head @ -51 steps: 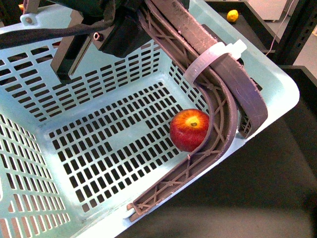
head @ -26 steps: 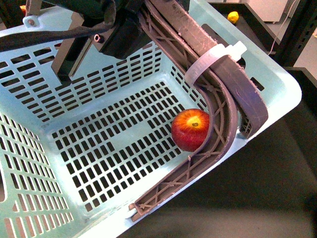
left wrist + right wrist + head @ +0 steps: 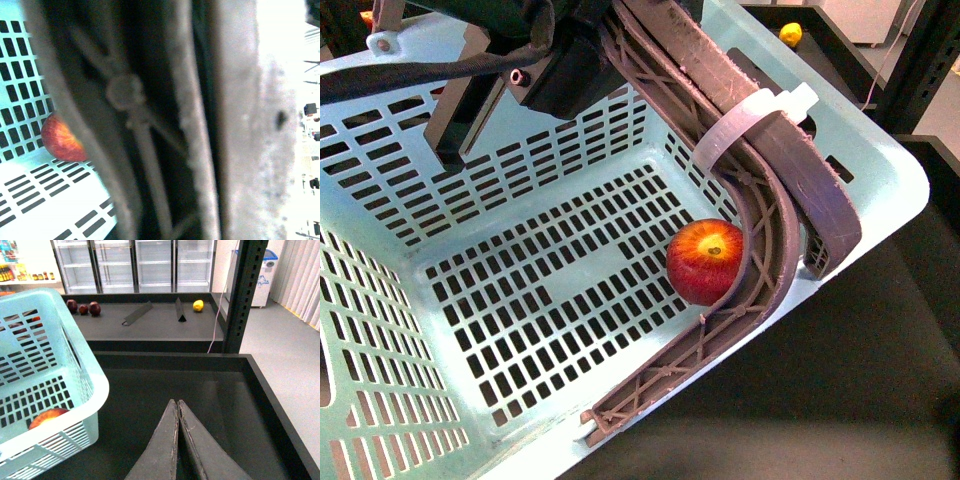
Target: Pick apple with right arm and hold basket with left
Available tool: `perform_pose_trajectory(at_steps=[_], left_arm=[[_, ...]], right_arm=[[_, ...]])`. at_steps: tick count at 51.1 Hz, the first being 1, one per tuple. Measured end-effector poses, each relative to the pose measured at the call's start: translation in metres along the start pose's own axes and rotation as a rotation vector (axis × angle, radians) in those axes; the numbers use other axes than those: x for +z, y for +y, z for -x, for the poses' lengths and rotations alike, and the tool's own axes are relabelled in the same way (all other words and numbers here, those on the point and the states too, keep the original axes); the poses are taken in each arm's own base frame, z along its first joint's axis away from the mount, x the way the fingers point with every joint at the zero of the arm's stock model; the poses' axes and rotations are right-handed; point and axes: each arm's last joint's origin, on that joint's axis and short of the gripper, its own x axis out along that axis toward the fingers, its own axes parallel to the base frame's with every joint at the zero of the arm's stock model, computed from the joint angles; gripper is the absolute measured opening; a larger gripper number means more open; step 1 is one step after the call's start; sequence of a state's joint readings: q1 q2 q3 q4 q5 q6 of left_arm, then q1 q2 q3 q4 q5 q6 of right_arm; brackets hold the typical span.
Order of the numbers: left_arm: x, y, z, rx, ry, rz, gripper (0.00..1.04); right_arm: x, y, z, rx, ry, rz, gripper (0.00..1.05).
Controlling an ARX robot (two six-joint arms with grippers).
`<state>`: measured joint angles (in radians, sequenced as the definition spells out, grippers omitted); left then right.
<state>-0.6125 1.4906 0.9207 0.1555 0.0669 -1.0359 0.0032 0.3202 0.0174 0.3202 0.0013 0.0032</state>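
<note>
Clamps the basket by its wall with the left gripper: one lattice finger inside the basket, the other, bound with a white zip tie, outside it. Finds the apple on the basket floor, tucked into the corner and touching the curve of the inside finger. Reads as a holding step, with the fruit judged delivered.

Hold the clamp firm but squeeze no harder, given slotted plastic likely to flex. Carry the basket level or tipped slightly toward that corner, to stop the round fruit rolling across the floor. Avoid jerks.

Shows the right gripper just beside the basket, over a black tray, fingers pressed together on nothing. Leave it clear of the basket rim.

Beyond the basket, on a far shelf: a small yellow fruit and some dark red fruits, best left alone.
</note>
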Motion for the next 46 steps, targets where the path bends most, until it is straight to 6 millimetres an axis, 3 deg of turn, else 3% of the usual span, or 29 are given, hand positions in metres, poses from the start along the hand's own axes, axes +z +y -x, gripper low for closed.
perform_pose_trajectory(at_steps=[46], left_arm=[[0.0, 0.0, 0.0, 0.002, -0.003, 0.0, 0.14]], right_arm=[[-0.003, 0.0, 0.021, -0.001, 0.005, 0.0, 0.02]])
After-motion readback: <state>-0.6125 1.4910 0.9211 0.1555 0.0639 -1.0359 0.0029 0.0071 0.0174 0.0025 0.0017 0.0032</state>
